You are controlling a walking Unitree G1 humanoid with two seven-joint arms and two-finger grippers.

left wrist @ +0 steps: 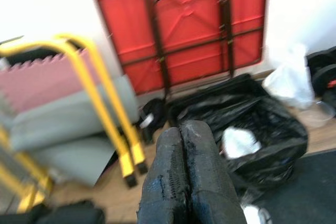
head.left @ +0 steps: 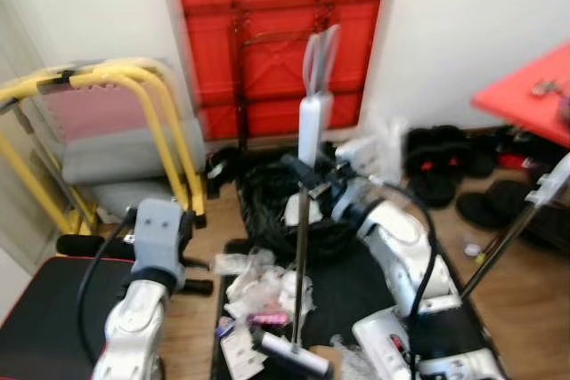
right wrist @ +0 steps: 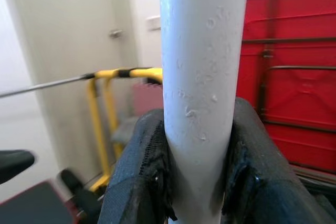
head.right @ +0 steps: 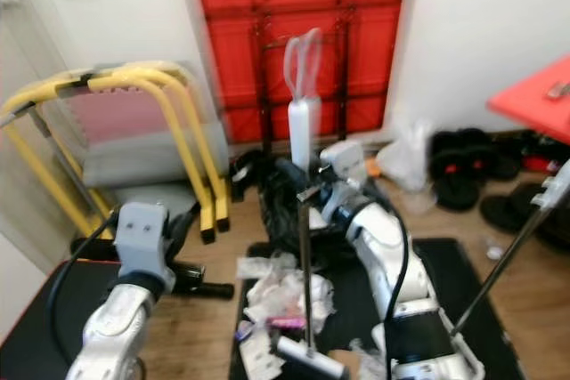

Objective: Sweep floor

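Jaws of the right gripper (head.left: 307, 177) clamp the upright white-handled metal broom pole (head.left: 301, 246); its head rests beside crumpled white paper litter (head.left: 263, 287) on the black floor mat (head.left: 352, 295). Left gripper (left wrist: 184, 177) jaws are closed, empty. Pull strokes low toward the black rubbish bag (left wrist: 262, 124).

One broom (head.left: 303, 220), upright, its white handle grip (head.left: 313, 122) above a thin metal shaft. One black rubbish bag (left wrist: 257, 124) on the floor. One red folded table (head.left: 280, 33) against the wall. Two yellow curved rails (head.left: 147, 104) beside grey rolled-up mats. One heap of crumpled white litter (head.left: 263, 287) on one black mat (head.left: 347, 291). Several dark shoes (head.left: 445, 162), number unclear. Two grippers: left gripper (left wrist: 184, 182), right gripper (right wrist: 202, 177).
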